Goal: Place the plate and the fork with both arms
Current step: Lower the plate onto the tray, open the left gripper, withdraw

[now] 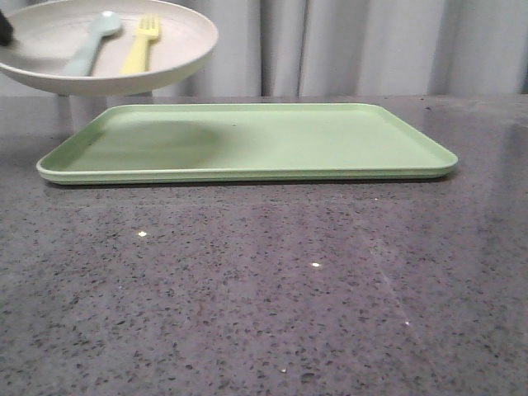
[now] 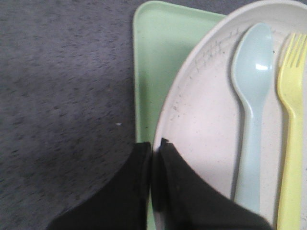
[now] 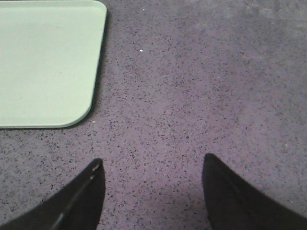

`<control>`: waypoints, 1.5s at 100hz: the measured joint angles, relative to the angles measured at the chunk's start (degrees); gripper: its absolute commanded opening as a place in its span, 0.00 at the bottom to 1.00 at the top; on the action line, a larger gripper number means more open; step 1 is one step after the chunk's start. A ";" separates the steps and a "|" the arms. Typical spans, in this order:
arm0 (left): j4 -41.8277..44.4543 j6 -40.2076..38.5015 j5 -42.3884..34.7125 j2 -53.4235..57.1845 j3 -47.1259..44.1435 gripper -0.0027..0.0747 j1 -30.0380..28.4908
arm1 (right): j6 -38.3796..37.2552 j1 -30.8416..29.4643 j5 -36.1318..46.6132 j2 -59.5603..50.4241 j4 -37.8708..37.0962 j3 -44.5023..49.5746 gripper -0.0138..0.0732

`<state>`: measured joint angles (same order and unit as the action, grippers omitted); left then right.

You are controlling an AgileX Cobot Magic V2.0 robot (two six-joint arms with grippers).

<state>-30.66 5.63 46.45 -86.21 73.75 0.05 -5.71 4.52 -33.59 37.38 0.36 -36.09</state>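
Plate up in the air over the tray's left end

The left gripper [image 2: 152,148] pinches the plate [image 1: 177,62] by its rim, with the fork [image 1: 142,43] and a pale blue spoon [image 1: 92,43] lying inside; the right gripper [image 3: 151,184] hangs partly open over the bare table [image 1: 264,289], beside the green tray [image 1: 346,140], holding nothing.

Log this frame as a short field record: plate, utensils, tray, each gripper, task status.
plate: held in the air above the tray's left end, casting a shadow on it
fork: yellow, lying inside the plate
spoon: pale blue, lying in the plate beside the fork
tray: light green, flat on the table, nothing resting on it
left gripper: shut on the plate's rim
right gripper: open, holding nothing, over bare table beside a tray corner
task status: plate not yet set down; fork not yet picked out
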 measured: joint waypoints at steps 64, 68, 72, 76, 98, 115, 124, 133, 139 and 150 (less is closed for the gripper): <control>-1.11 -4.80 -9.20 -15.50 3.95 0.01 12.29 | 0.00 0.00 -0.33 0.00 0.00 0.00 0.68; -1.21 -4.85 -9.34 -15.50 3.95 0.01 12.29 | 0.00 0.00 -0.33 0.00 0.00 0.00 0.68; -1.31 -4.85 -9.43 -15.53 3.95 0.03 12.29 | 0.00 0.00 -0.44 0.00 0.00 0.00 0.68; -1.31 -4.85 -9.47 -15.53 3.95 0.06 12.29 | 0.00 0.00 -0.44 0.00 0.00 0.00 0.68; -1.80 -5.07 -9.80 -15.53 4.08 0.28 12.29 | 0.00 0.00 -0.44 0.00 0.23 0.00 0.68; -1.07 -5.07 -9.91 -15.53 4.20 0.29 12.29 | 0.00 0.00 -0.02 0.00 0.65 0.00 0.68; 0.40 -5.07 -9.91 -15.53 4.20 0.29 12.29 | 0.00 0.00 0.07 0.00 1.09 0.00 0.68; 1.93 -5.07 -9.91 -14.51 4.20 0.29 12.29 | 0.00 0.00 -0.20 0.14 2.11 -0.29 0.68; 3.03 -5.07 -10.00 -12.90 3.76 0.29 11.83 | 0.00 0.00 -0.67 0.67 2.59 -1.09 0.68; 5.64 -5.07 -10.50 -8.96 1.91 0.29 10.79 | 0.00 1.38 -1.68 2.95 2.74 -3.82 0.68</control>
<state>-25.02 0.56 35.95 -95.16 75.66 10.85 -5.71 5.89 -35.27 40.33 3.10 -39.91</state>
